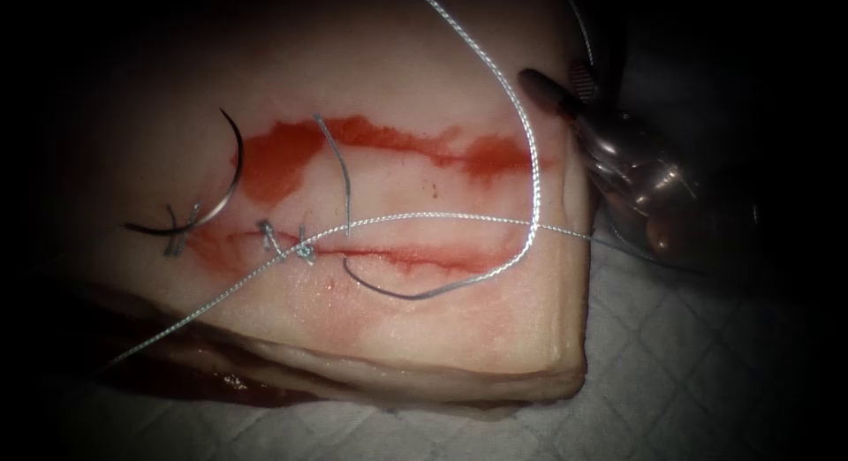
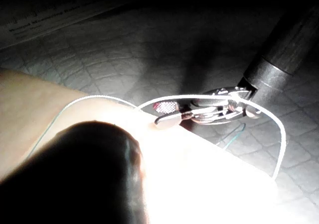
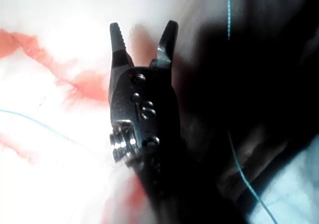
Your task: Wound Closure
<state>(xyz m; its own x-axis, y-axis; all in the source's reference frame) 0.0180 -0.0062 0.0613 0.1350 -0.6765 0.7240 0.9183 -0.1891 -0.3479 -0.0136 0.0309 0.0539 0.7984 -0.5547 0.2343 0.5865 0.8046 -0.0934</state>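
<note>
Lying loose, curved steel needle (image 1: 221, 174), braided thread (image 1: 521, 117)

The right tool (image 3: 143, 37) is dark metal: two ridged, tapering jaws, a riveted clevis stamped "16" and a ribbed silver pulley on a dark round shaft.

A pale grey quilted cloth pad with a stitched diamond pattern (image 1: 707, 373) covers the bench — it lies flat below and to the right in the endoscope view. In the left wrist view a white printed paper sheet (image 2: 45, 20) lies on it — text too blurred to read.
</note>
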